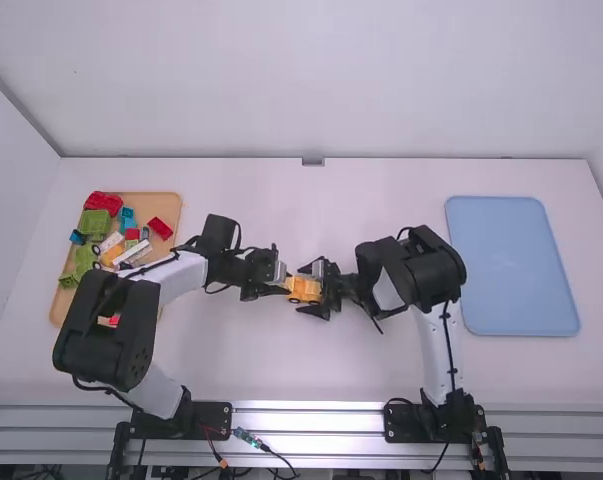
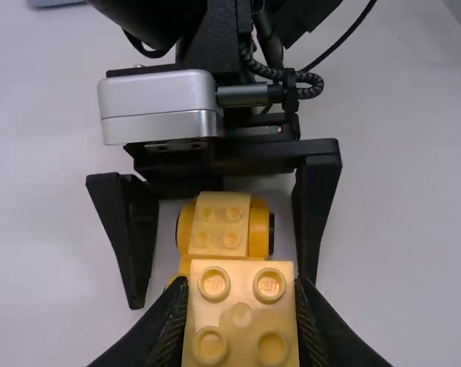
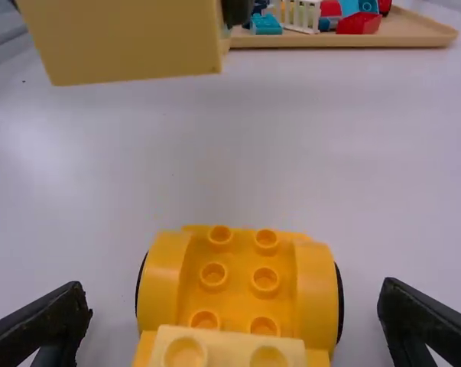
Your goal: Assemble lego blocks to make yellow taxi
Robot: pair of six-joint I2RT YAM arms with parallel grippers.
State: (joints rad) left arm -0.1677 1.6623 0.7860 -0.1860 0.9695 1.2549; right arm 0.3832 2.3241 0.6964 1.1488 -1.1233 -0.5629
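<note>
While the left tool [image 2: 241, 286] grips, the right tool [image 3: 236, 289] stands open

Although one part is secured, the other is unrestrained. The left tool is clamped on a pale-yellow, studded, rectangular plastic block [image 2: 241, 321], one finger at each side wall, studs uncovered. The right tool's fingers are spread wide, one at either side of a deeper-yellow plastic car base with rounded wheel arches [image 3: 238, 284], and not touching it. The base stands on the white counter [image 3: 215, 153], carrying a smaller pale-yellow, studded plastic brick [image 2: 221, 222].

Handling, as judged: all parts should be light, stiff and hard to break, though smooth walls could slip or twist under an off-centre grip. The base may roll on its black wheels if pushed. Recommended hold: squarely across both arches, low, leaving the studs free; the block by its opposite flat walls, to permit a straight press down.
</note>
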